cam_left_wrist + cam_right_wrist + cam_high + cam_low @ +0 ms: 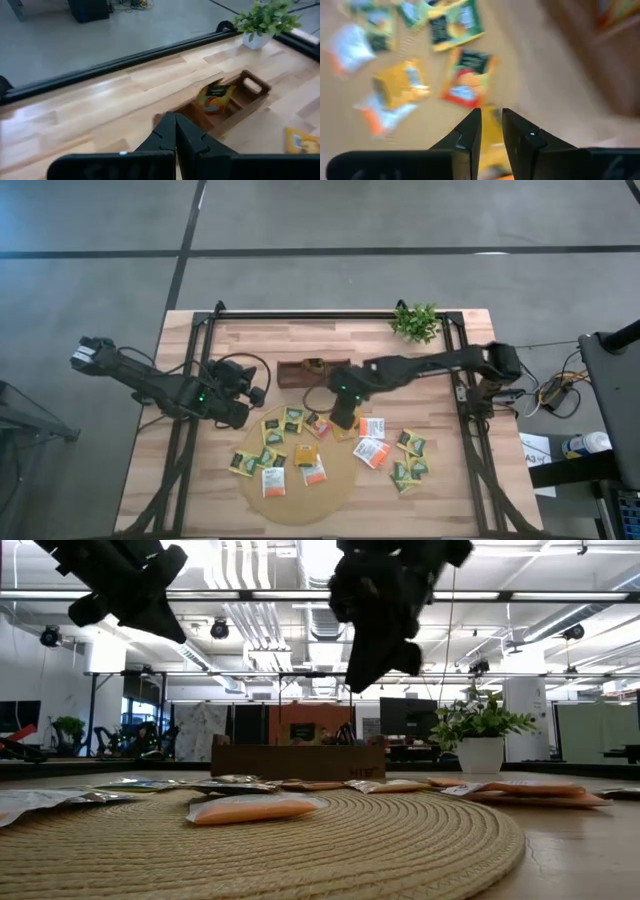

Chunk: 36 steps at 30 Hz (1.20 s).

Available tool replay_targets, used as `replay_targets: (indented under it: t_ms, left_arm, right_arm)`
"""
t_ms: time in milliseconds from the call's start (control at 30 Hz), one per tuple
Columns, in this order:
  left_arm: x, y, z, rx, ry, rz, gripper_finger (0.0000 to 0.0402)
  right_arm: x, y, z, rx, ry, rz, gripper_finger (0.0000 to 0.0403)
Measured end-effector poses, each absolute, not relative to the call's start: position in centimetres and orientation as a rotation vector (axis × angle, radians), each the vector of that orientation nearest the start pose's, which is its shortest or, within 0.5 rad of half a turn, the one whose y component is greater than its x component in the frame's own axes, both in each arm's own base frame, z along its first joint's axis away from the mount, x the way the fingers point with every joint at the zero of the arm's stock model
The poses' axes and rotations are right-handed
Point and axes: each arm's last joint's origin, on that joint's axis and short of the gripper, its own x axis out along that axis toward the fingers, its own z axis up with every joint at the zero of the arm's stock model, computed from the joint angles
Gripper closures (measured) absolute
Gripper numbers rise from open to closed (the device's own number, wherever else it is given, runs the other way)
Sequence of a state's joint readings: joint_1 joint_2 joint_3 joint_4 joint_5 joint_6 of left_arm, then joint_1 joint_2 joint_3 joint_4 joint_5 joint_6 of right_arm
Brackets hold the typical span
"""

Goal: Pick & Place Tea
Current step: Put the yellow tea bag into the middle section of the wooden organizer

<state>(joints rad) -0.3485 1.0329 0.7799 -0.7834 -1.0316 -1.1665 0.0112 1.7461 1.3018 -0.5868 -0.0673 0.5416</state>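
**Two dark arms, both raised off the table**

Left dark two-finger gripper (253, 394): arm reaches in from the far left, hanging above the table's left half, fingers (167, 135) pressed together.

Right dark two-finger gripper (343, 417): arm stretches from the right edge to mid-table, angled downward, fingers (470, 131) narrowly parted.

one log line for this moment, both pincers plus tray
left pincer: shut, moving near tray | right pincer: narrowly open above yellow sachet, nothing held | tray: one sachet inside
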Motion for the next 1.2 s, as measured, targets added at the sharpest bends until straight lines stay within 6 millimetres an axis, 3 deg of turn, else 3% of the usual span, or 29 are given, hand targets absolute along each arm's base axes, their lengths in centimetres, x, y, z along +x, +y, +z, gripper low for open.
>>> replay_targets:
  t_ms: [167, 367, 567, 733, 867, 1067, 1200]
  left_arm:
    - [19.7, -4.7, 25.2, -0.335, 0.409, 0.737, 0.0401]
    - [20.9, -5.0, 24.1, -0.383, 0.434, 0.582, 0.0401]
    - [21.1, -5.3, 24.0, -0.42, 0.478, 0.501, 0.0401]
    - [21.2, -5.2, 23.9, -0.436, 0.515, 0.455, 0.0401]
    - [21.4, -4.5, 23.1, -0.542, 0.503, 0.451, 0.0401]
    - [22.6, -2.4, 20.6, -0.798, 0.384, 0.271, 0.0401]
    - [23.3, -1.0, 18.7, -0.894, 0.339, 0.301, 0.04]
  right_arm:
    - [35.6, 2.5, 20.7, 0.786, 0.975, -0.154, 0.0313]
    - [34.4, 4.3, 18.4, 0.869, 1.037, -0.229, 0.0298]
    - [33.5, 5.5, 17.7, 0.938, 1.069, -0.272, 0.0298]
    - [34.4, 5.7, 18.4, 0.981, 0.951, -0.213, 0.0305]
    - [35.1, 5.1, 18.3, 1.011, 0.9, -0.284, 0.0311]
    - [36.2, 4.9, 15.7, 1.061, 0.918, -0.324, 0.0309]
    - [37.4, 5.0, 15.1, 1.08, 0.919, -0.332, 0.0302]
